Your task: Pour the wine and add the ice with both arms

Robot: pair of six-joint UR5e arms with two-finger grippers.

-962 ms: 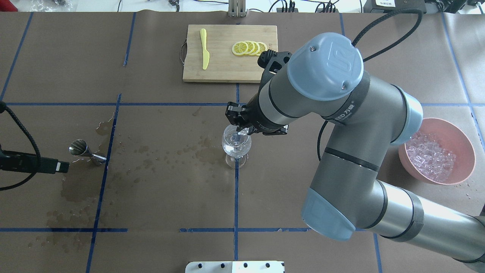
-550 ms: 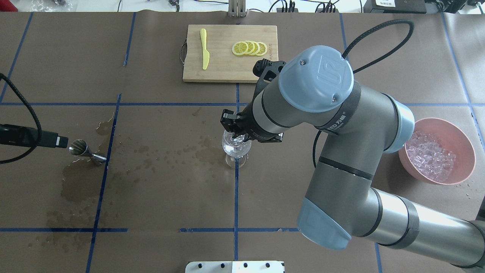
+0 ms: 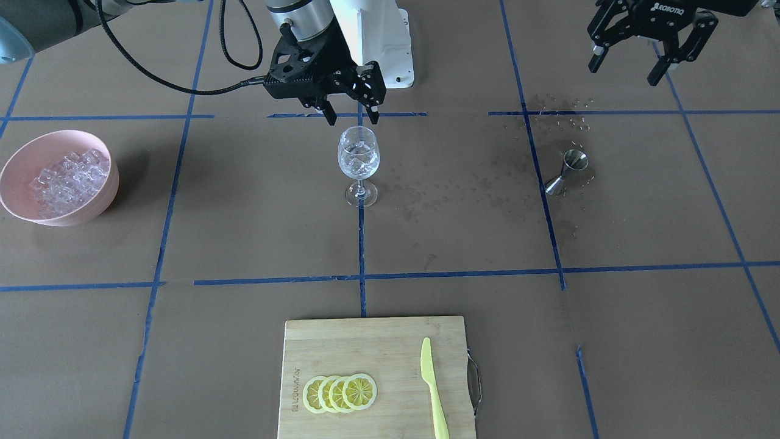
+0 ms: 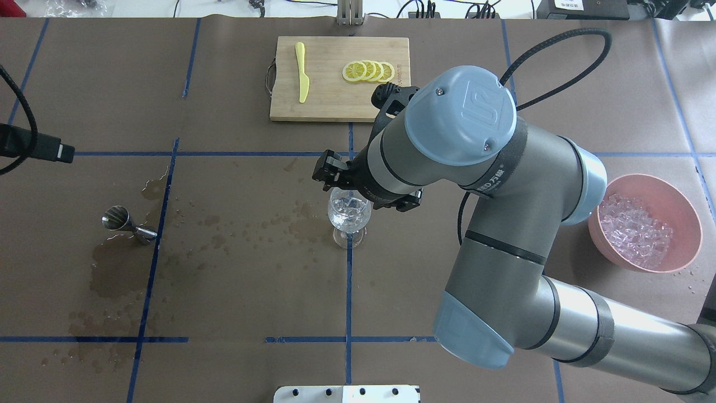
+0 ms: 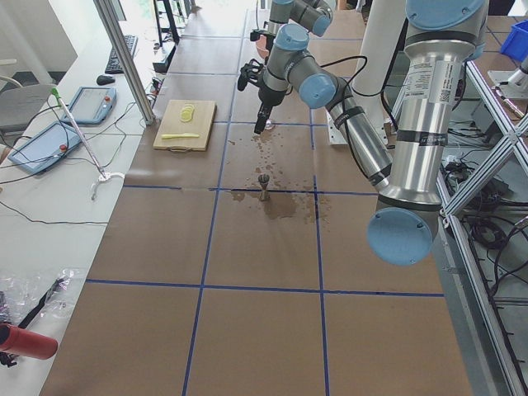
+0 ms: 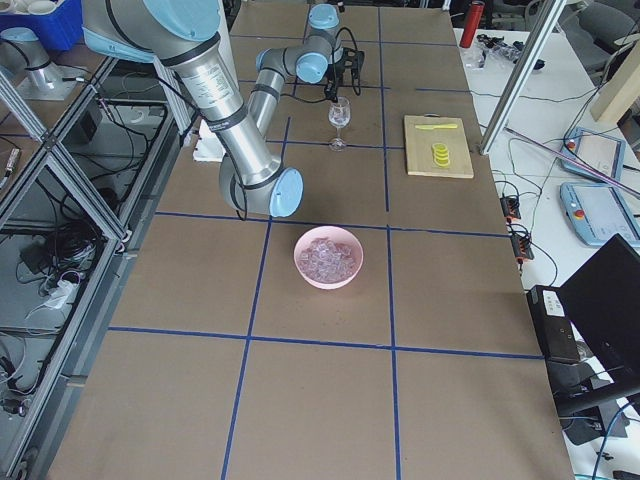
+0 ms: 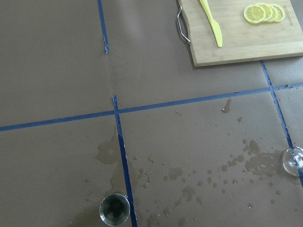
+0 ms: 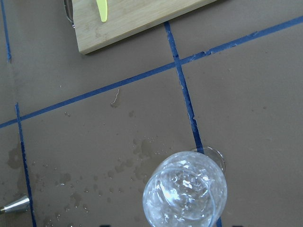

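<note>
A stemmed wine glass stands at the table's middle with clear ice cubes and clear liquid inside. My right gripper hangs open just above the glass's rim on the robot's side, with nothing between its fingers. More ice fills a pink bowl on the robot's right. My left gripper floats open and empty, high over the robot's-left part of the table, well off from the steel jigger. No coloured wine or bottle is in view.
A wooden cutting board with lemon slices and a yellow knife lies at the far edge. Wet stains spread around the jigger and towards the glass. The right arm's elbow looms over the table's right half.
The right gripper opened wider above the glass's rim and stayed nearly in place. The left arm moved from beside the jigger towards the far side of the table.
</note>
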